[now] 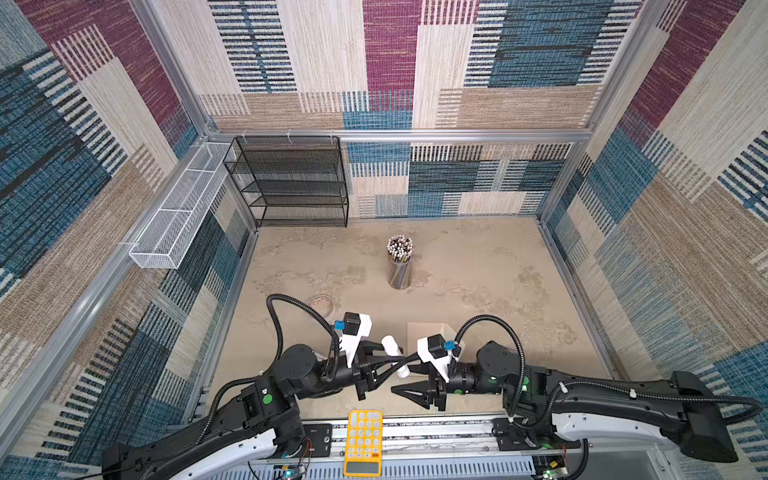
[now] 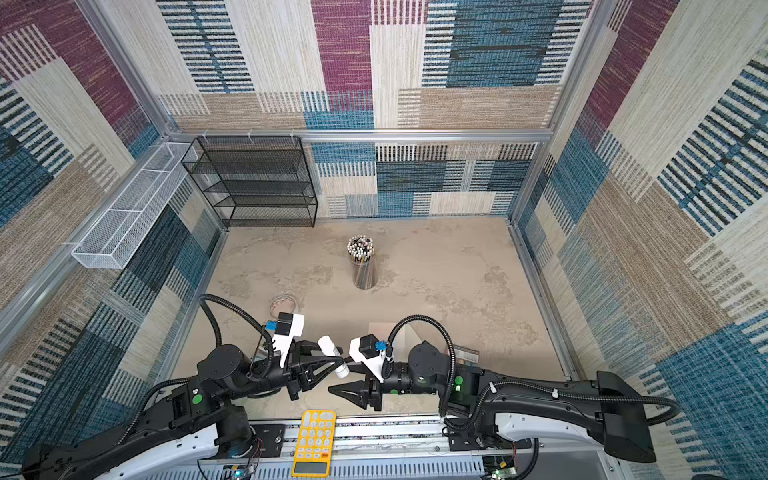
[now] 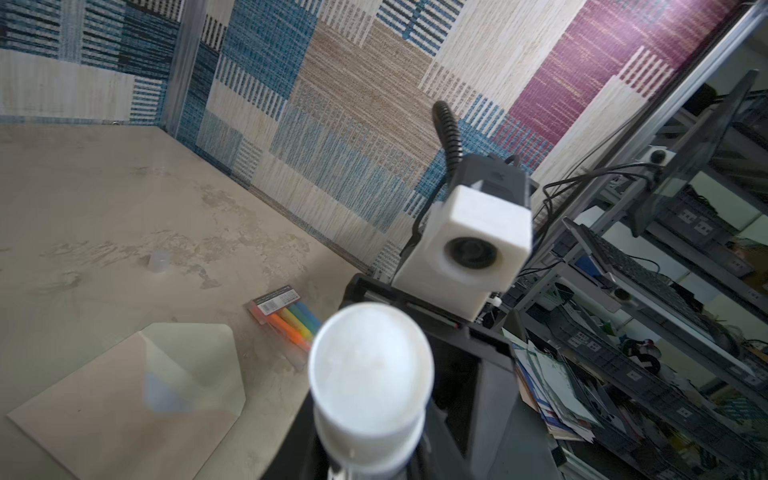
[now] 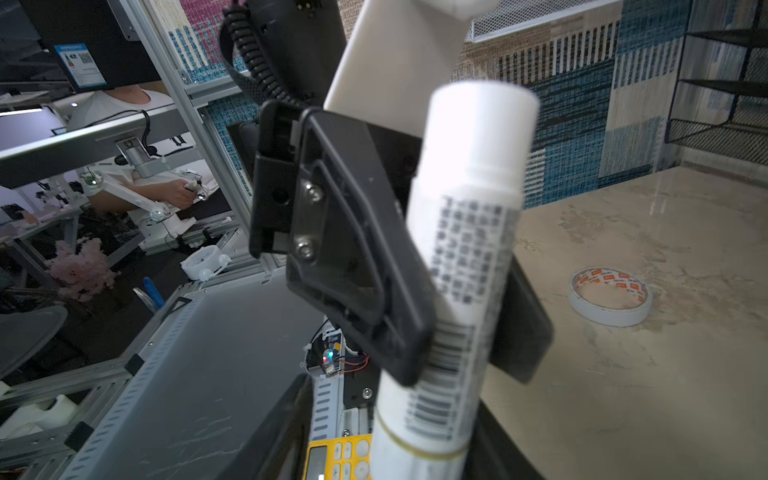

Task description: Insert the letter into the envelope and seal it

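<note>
In both top views my left gripper (image 1: 397, 360) (image 2: 337, 360) is shut on a white glue stick (image 1: 391, 345) (image 2: 328, 345) held above the table's front. The right wrist view shows its black fingers (image 4: 353, 266) clamped on the barcoded tube (image 4: 465, 249). My right gripper (image 1: 400, 374) (image 2: 338, 377) stands open, its fingers either side of the stick's lower end without touching it. The peach envelope (image 3: 104, 415) (image 1: 424, 330) lies flat with its cream flap (image 3: 195, 357) open. A pale bluish patch (image 3: 164, 395) sits at its mouth; I cannot tell if it is the letter.
A cup of pencils (image 1: 400, 262) stands mid-table, with a tape roll (image 1: 322, 305) (image 4: 609, 297) to its front left. A yellow calculator (image 1: 363, 442) lies on the front rail. A highlighter pack (image 3: 286, 320) and a small clear cap (image 3: 160, 262) lie beyond the envelope. A black mesh shelf (image 1: 291, 183) stands at the back left.
</note>
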